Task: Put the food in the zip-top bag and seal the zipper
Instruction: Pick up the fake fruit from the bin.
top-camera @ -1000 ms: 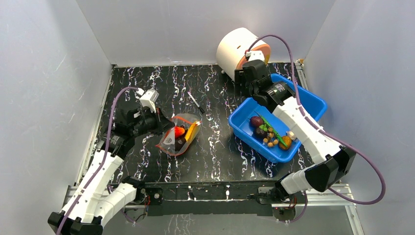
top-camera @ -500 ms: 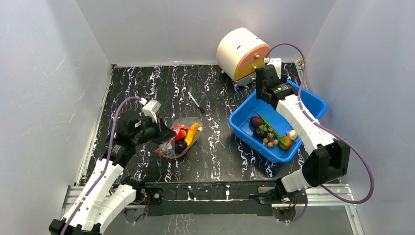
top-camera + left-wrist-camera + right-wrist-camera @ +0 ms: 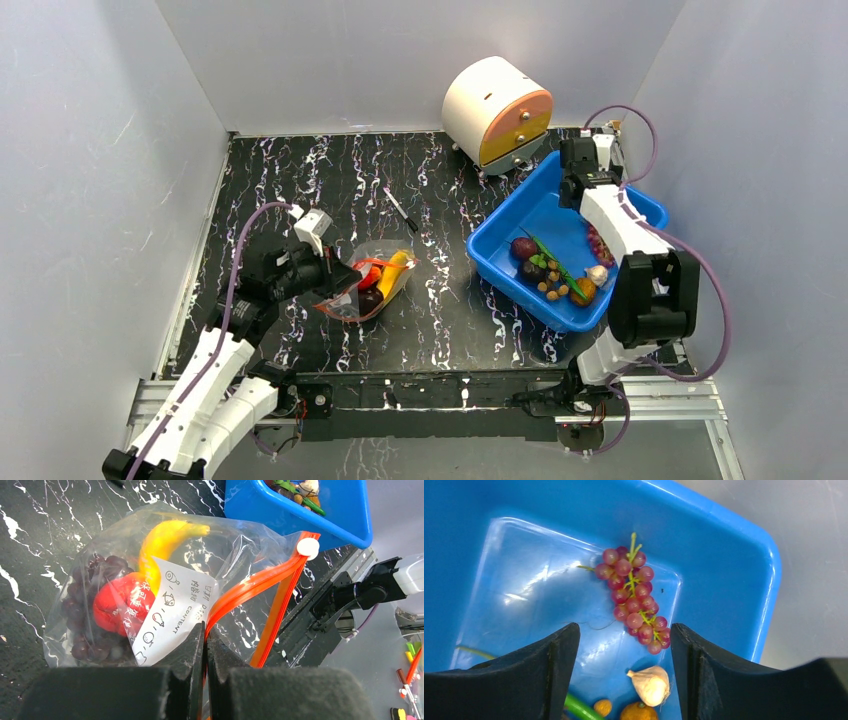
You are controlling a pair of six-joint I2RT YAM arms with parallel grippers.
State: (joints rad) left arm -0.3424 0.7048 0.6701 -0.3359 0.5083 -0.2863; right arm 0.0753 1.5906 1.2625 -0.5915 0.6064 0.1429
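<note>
- left end effector (image 3: 205, 647): its two fingers are pressed fully together, pinching the red-orange zipper (image 3: 252, 585) of the zip-top bag (image 3: 235, 545) partway along the strip.
- one zip-top bag lies on the black marbled bench (image 3: 300, 180), in its left half and nearer the near edge than the far one.
- the bag holds three things: one yellow banana (image 3: 162, 540), one shiny red round fruit (image 3: 115, 602) and one dark grape bunch (image 3: 82, 610). one white label (image 3: 175, 610) partly covers them.
- from the pinch the zipper runs up to one white slider (image 3: 307, 546), and there a second orange run turns back down. whether the mouth is sealed cannot be told.
- right end effector (image 3: 624, 632): its two fingers stand well apart and grip nothing. it hangs over the far right corner of the one blue bin (image 3: 724, 555).
- the bin stands along the right edge of the bench, well apart from the bag.
- in the bin lie one pink-red grape bunch (image 3: 634, 597) directly below the spread fingers, one garlic bulb (image 3: 650, 682), one orange fruit (image 3: 639, 712), one green stalk (image 3: 553, 262) and two dark purple round fruits (image 3: 524, 247).
- a cluster of small brown nuts (image 3: 550, 285) also lies there, too small to count.
- one white drum with an orange face (image 3: 495, 100) sits at the far edge, right of the middle and just beyond the bin.
- one thin white pen with a black cap (image 3: 402, 210) lies near the middle of the bench, between the bag and the far edge, touching neither.
</note>
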